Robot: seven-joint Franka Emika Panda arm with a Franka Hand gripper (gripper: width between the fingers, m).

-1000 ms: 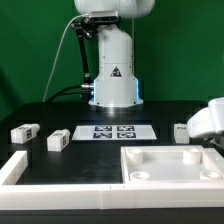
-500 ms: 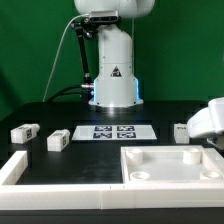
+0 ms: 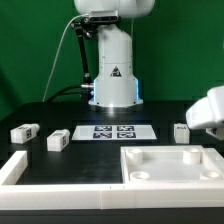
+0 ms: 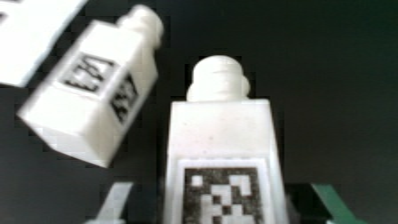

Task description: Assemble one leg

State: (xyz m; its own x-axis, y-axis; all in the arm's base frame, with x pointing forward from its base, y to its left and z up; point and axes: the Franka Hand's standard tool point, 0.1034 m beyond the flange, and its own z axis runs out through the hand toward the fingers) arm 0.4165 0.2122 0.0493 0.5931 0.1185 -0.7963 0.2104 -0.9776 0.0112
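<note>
In the wrist view a white leg (image 4: pixel 222 130) with a black-and-white tag and a rounded peg lies between my fingers. My gripper (image 4: pixel 226 205) is closed on the leg. A second leg (image 4: pixel 98 85) lies tilted beside it. In the exterior view my gripper (image 3: pixel 206 108) hangs at the right edge and hides the leg under it. Another leg (image 3: pixel 181 131) lies just to the exterior view's left of the gripper. Two more legs (image 3: pixel 25 131) (image 3: pixel 58 141) lie at the exterior view's left.
The large white tray-like piece (image 3: pixel 200 176) lies at the front right. The marker board (image 3: pixel 112 132) lies mid-table before the robot base (image 3: pixel 115 75). A white L-shaped rail (image 3: pixel 20 170) runs along the front left. More white (image 4: pixel 27 40) shows at the wrist view's edge.
In the exterior view my gripper has risen a little at the right edge. The leg in my gripper has risen with it. The other legs and the tray-like piece have not moved.
</note>
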